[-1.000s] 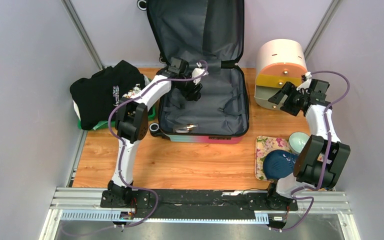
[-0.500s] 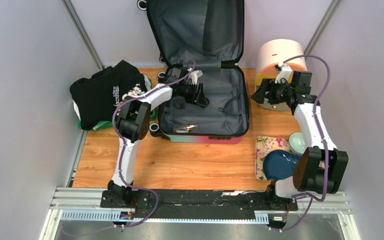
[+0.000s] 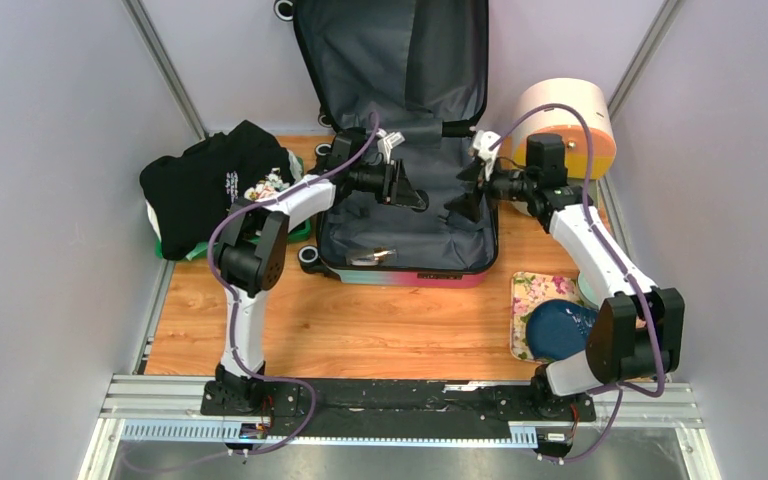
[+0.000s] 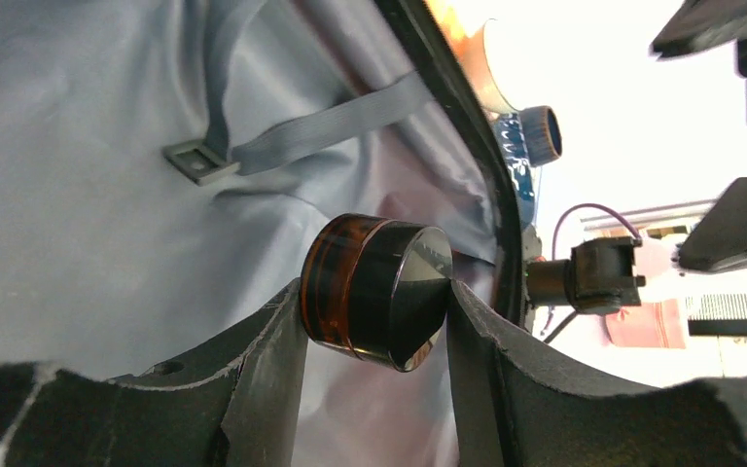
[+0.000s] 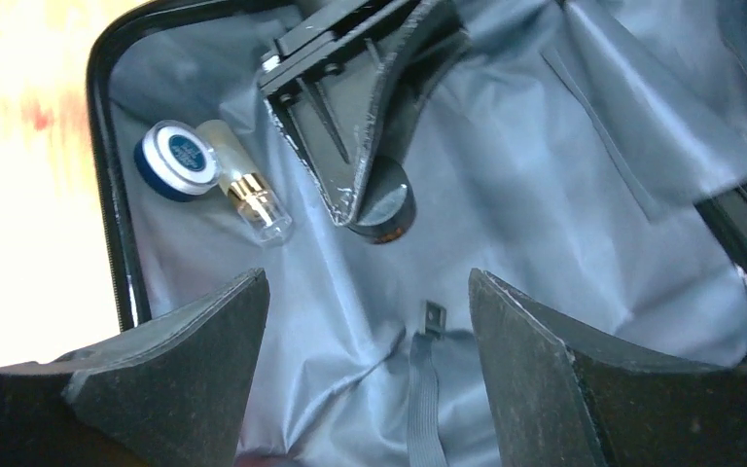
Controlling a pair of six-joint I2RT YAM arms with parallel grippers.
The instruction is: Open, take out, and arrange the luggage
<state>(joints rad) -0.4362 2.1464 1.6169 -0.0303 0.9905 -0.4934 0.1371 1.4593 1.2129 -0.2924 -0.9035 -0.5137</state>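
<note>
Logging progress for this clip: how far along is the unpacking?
Done: suitcase open, black clothes out on the left. In hand: left gripper holds a small jar over the suitcase; right gripper open nearby. Left: a blue tin and small bottle inside.

The luggage [image 3: 430,235] lid runs off the top edge. The left tool [image 5: 362,199] hides half the dark jar [image 5: 394,212]. Black clothing [image 3: 210,185] mostly covers the green tray [image 3: 192,252].

table [image 3: 380,320] | luggage [image 3: 412,232] (lid up) ctr | round container [image 3: 570,115] | floral tray [image 3: 525,290] | green tray [image 3: 195,252]
</note>
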